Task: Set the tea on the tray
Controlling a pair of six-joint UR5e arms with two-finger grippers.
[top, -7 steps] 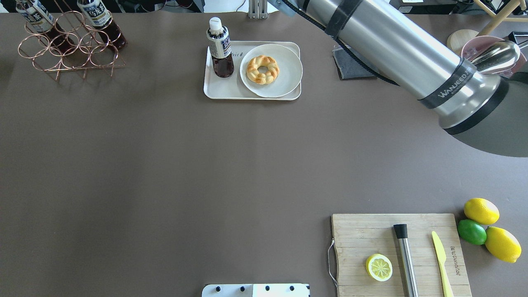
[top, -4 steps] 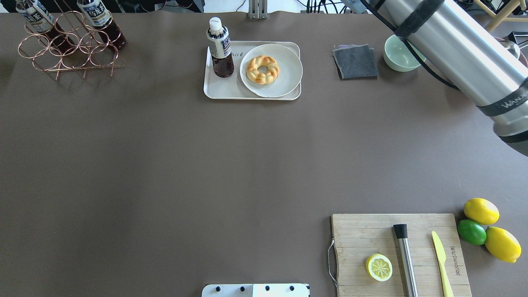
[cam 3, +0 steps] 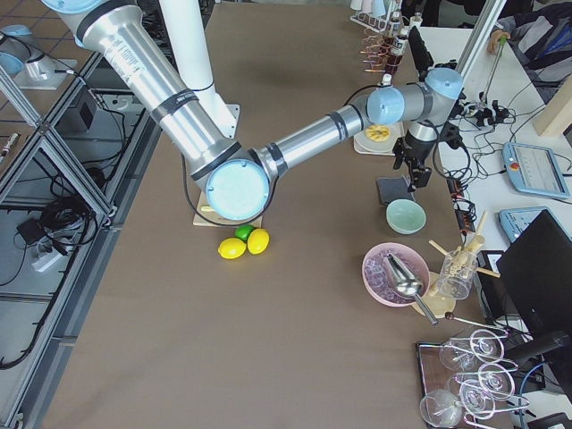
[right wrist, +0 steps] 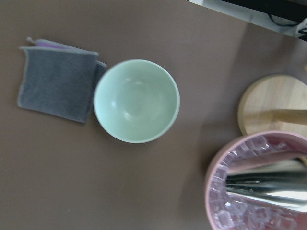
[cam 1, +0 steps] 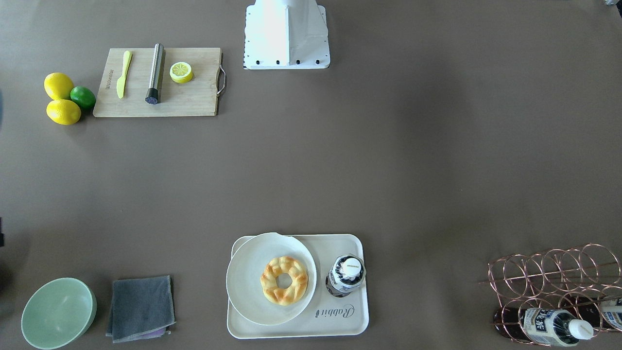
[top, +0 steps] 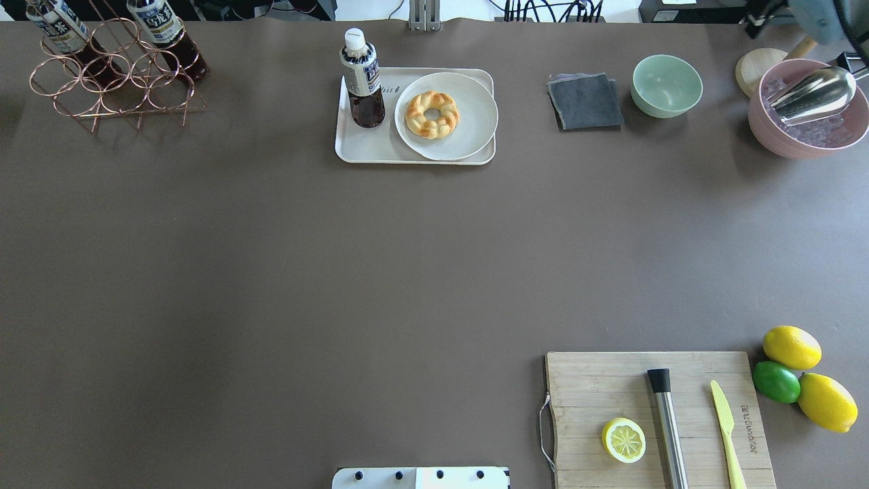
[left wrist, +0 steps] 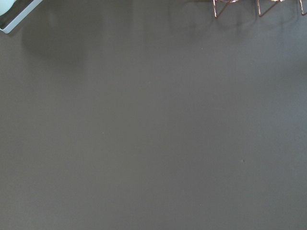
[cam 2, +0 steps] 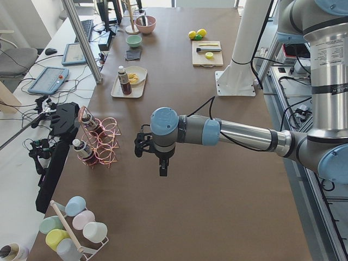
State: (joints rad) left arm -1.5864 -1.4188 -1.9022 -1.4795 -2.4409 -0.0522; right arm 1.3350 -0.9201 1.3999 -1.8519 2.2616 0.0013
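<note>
Brown matte tabletop (top: 339,272) fills the overhead view, and at its twelve o'clock lies the cream-white rectangular plastic tray (top: 370,151). Upright on that tray stands the small clear plastic white-capped tea bottle (top: 363,81), at nine o'clock of a round white plate (top: 472,132) bearing a braided golden ring pastry (top: 432,114). The left gripper (cam 2: 162,166) hangs over bare table beside a copper wire rack (cam 2: 100,144); the right gripper (cam 3: 413,177) hovers above a pale green round bowl (right wrist: 136,100). Whether either pair of jaws is spread or closed cannot be told.

Capped brown tea (top: 362,78) upright on cream tray (top: 370,146), beside plate.
</note>
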